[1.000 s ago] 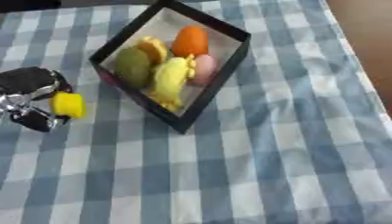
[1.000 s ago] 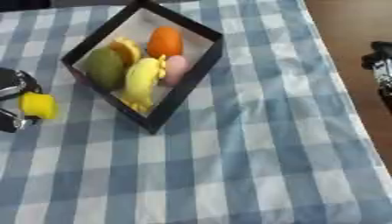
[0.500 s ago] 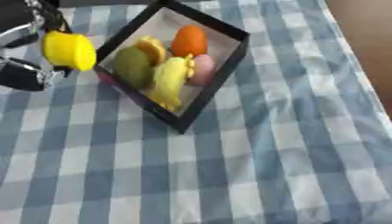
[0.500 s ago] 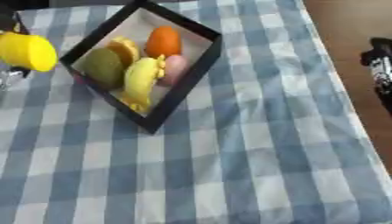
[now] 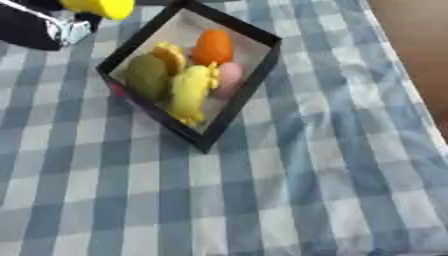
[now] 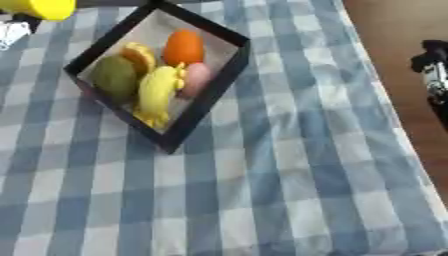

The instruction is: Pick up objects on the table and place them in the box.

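Holding a yellow object at the upper left corner of the view, the left hand sits just up and to the left of the black box. Only the lower part of the object shows, and it appears raised above the worktop. The dark fingers seem to be closed around it, though little of them is visible.

The box lies down and to the right of that hand, with its near corner pointing toward the viewer, so the coming move is likely a short carry rightward and slightly down over the near rim. The left hand is clearly nearer to the box. The right hand shows only as a dark shape at the right edge, beyond the checked cloth, well apart from the box; whether its fingers are apart or together cannot be told.

Inside the box are five items: one orange round piece, one green piece, one pink piece, one long yellow piece and one yellow-orange piece. No other loose objects show on the cloth.
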Available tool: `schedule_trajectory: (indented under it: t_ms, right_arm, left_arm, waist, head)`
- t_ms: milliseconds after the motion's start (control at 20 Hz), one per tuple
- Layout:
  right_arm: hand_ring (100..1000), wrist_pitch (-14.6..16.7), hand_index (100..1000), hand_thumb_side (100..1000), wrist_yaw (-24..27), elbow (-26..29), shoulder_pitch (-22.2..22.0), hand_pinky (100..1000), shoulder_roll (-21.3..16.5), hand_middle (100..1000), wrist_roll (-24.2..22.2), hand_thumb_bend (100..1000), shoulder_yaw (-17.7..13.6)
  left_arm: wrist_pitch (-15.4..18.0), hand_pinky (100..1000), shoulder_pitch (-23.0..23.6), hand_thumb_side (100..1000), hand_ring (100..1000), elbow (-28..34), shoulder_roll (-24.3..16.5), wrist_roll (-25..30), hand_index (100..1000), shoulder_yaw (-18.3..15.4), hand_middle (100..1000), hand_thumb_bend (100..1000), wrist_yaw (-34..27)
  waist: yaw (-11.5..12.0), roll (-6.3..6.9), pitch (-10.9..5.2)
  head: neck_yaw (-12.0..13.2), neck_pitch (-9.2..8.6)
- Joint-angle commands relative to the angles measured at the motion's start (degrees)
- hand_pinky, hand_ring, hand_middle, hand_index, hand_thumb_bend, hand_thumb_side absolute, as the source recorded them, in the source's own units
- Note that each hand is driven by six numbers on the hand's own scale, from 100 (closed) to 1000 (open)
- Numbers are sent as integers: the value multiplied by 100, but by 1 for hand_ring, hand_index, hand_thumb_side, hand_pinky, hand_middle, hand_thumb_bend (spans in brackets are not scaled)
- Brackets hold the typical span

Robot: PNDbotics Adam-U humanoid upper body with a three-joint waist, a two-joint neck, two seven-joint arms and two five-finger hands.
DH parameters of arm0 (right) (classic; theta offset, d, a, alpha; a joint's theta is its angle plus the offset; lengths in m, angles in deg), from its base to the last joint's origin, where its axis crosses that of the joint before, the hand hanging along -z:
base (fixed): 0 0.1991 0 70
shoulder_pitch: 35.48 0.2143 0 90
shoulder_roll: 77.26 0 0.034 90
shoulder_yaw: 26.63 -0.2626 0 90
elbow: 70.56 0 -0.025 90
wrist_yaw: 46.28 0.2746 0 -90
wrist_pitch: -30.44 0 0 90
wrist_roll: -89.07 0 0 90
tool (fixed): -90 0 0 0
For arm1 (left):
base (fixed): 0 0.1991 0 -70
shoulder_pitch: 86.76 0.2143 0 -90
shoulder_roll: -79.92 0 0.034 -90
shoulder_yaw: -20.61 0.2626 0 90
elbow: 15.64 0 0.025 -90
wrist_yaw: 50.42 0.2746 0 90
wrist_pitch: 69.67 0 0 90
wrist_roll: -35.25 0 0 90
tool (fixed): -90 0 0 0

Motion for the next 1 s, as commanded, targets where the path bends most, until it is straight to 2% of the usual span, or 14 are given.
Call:
schedule_trajectory:
  t_ms: [50,150,350,500,650,700,800,900,1000]
  right_arm:
    - [744,26,810,779,56,104,66,850,-195,656,14,100,-55]
    - [744,45,809,780,144,104,245,850,-219,655,-41,100,9]
    - [743,21,809,784,240,104,389,850,-229,654,-87,100,22]
    - [743,14,810,785,262,104,430,850,-221,654,-99,100,19]
    - [743,4,810,786,267,104,446,850,-206,654,-104,100,16]
    - [743,1,810,786,266,104,447,850,-201,654,-104,100,14]
    - [743,-5,810,785,262,104,444,850,-195,654,-99,100,7]
    - [742,-10,809,786,260,104,438,850,-190,653,-89,100,-3]
    - [742,-17,809,786,262,104,440,850,-184,653,-91,100,1]
  left_arm:
    - [56,698,-173,139,593,-88,-3,-9,626,9,506,100,-34]
    - [0,701,-373,136,598,-269,196,-15,631,106,513,100,-76]
    - [-254,716,-891,119,615,-782,715,210,646,360,534,100,164]
    - [-509,726,-1161,154,627,-1209,1142,456,658,465,549,100,423]
    - [-630,733,-1294,222,635,-1645,1578,469,668,451,558,100,690]
    - [-635,733,-1317,225,634,-1782,1715,418,668,427,558,100,775]
    - [-595,736,-1353,298,641,-2060,1993,298,679,376,568,100,946]
    - [-505,742,-1392,333,655,-2346,2254,216,700,349,585,100,1121]
    - [-360,742,-1431,317,653,-2626,2426,135,684,346,577,100,1294]
  waist:
    - [-36,-74,-212]
    - [-213,-74,-196]
    - [-323,-52,-143]
    - [-354,-42,-110]
    - [-372,-41,-90]
    - [-376,-42,-85]
    - [-382,-41,-78]
    - [-373,-40,-77]
    - [-374,-40,-77]
  head:
    - [52,-7]
    - [191,-7]
    - [264,-51]
    - [272,-87]
    - [253,-102]
    - [240,-107]
    - [203,-123]
    - [163,-134]
    - [143,-133]
